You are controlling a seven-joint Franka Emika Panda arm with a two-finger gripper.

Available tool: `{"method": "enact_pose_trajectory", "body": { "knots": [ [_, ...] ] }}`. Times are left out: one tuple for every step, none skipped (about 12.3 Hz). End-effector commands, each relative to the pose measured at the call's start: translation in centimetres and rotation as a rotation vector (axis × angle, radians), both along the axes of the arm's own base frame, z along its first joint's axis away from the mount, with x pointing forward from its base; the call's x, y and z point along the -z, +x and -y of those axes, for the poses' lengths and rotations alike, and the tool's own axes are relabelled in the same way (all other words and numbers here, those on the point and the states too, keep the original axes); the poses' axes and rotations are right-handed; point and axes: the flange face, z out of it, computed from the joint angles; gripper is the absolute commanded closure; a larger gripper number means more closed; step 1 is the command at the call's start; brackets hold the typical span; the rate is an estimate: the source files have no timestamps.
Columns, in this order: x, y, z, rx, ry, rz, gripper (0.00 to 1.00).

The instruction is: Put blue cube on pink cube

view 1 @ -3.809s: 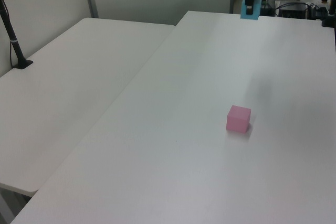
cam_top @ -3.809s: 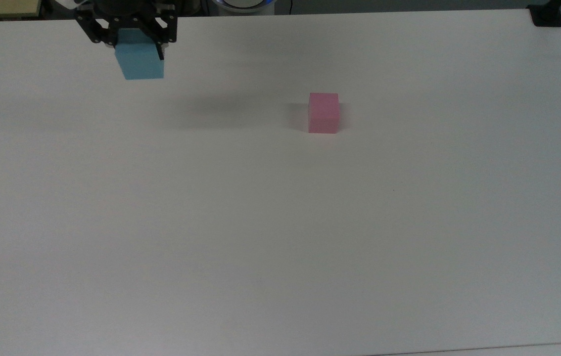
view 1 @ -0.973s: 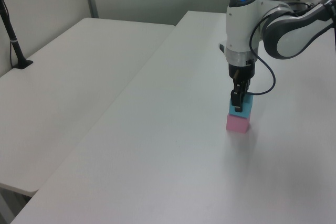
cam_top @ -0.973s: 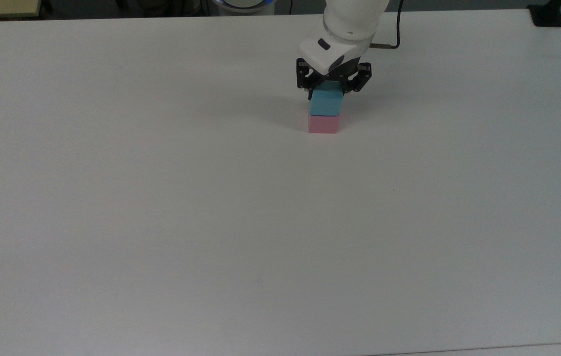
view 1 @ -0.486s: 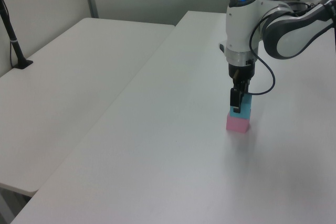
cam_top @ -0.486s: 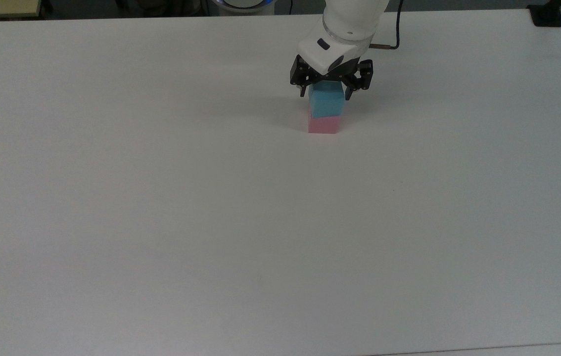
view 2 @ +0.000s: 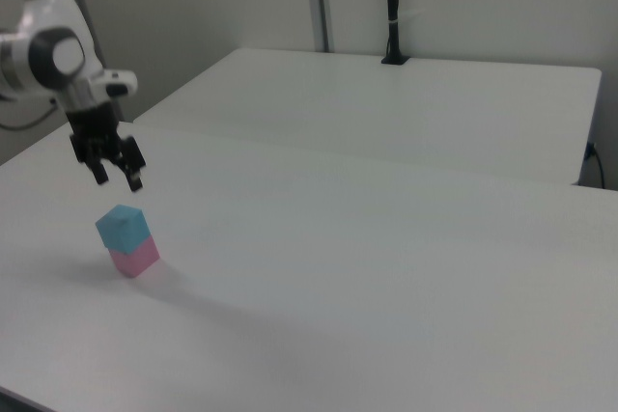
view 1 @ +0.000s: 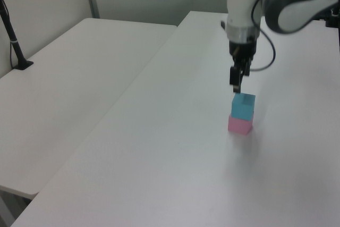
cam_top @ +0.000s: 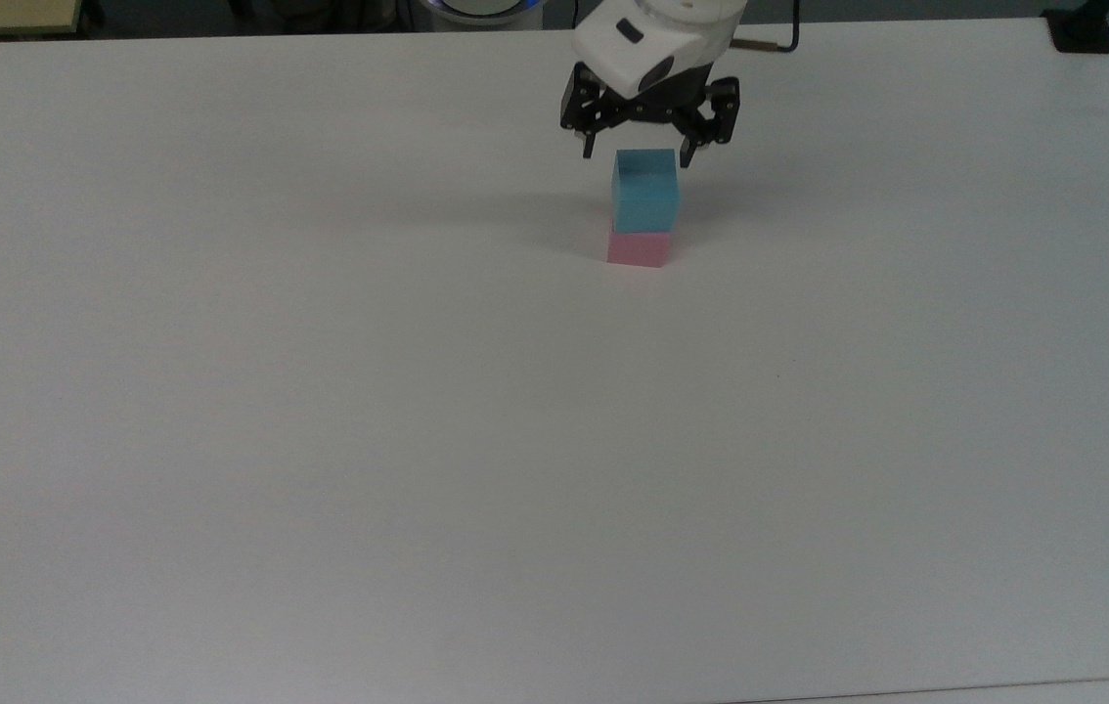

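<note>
White laminate is covering the broad counter (cam_top: 320,440), which is spreading across nearly the whole top view; in the left view (view 1: 159,174) and the right view (view 2: 386,267) it is sitting edge to edge with a second white tabletop (view 1: 64,73), where a black post (view 1: 11,35) is standing on a small foot at the far left of the left view. The white Franka arm (view 1: 265,3) is reaching in from the upper right of the left view, and from the upper left of the right view (view 2: 48,55).

Its black two-finger end effector (cam_top: 635,152) is hanging at the upper centre of the top view, with its fingers (cam_top: 589,147) standing apart and gripping nothing. In the right view the end effector (view 2: 118,179) is hovering above the stack with a clear gap of air below the fingertips, and in the left view (view 1: 235,86) it is likewise hanging just over the top cube.

Below it, the small light sky-blue matte foam-like cube (cam_top: 645,191) is resting squarely on the small pastel pink matte foam-like cube (cam_top: 639,248), which is sitting on the counter. The blue cube (view 1: 243,106) is touching the pink cube (view 1: 240,125) all along its underside, sides roughly flush, in the left view's right half. In the right view the blue cube (view 2: 123,228) and pink cube (view 2: 134,260) are appearing at the lower left.
</note>
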Motion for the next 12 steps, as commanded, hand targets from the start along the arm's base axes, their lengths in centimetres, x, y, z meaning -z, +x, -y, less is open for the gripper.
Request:
{"method": "enact_pose_trajectory", "body": {
  "knots": [
    [-10.2,-0.7,0.7,-0.081,-0.016,-0.045,0.0],
    [-12.9,-1.1,1.0,-0.091,-0.018,-0.059,0.0],
    [-14.4,-1.5,1.3,-0.092,-0.019,-0.065,0.0],
    [-15.3,-1.7,1.5,-0.093,-0.018,-0.063,0.0],
    [-15.6,-1.6,2.2,-0.093,-0.016,-0.058,0.0],
    [-16.1,-1.0,4.2,-0.11,-0.011,-0.056,0.0],
    [-16.8,-0.5,6.7,-0.146,-0.006,-0.06,0.0],
    [-17.5,-0.1,9.7,-0.174,-0.005,-0.075,0.0],
    [-17.7,0.1,12.8,-0.185,-0.001,-0.096,0.0],
    [-18.0,0.4,15.7,-0.174,0.003,-0.098,0.0],
    [-17.9,0.7,18.6,-0.151,0.006,-0.098,0.0],
    [-17.8,0.9,21.3,-0.137,0.013,-0.099,0.0]
  ]
}}
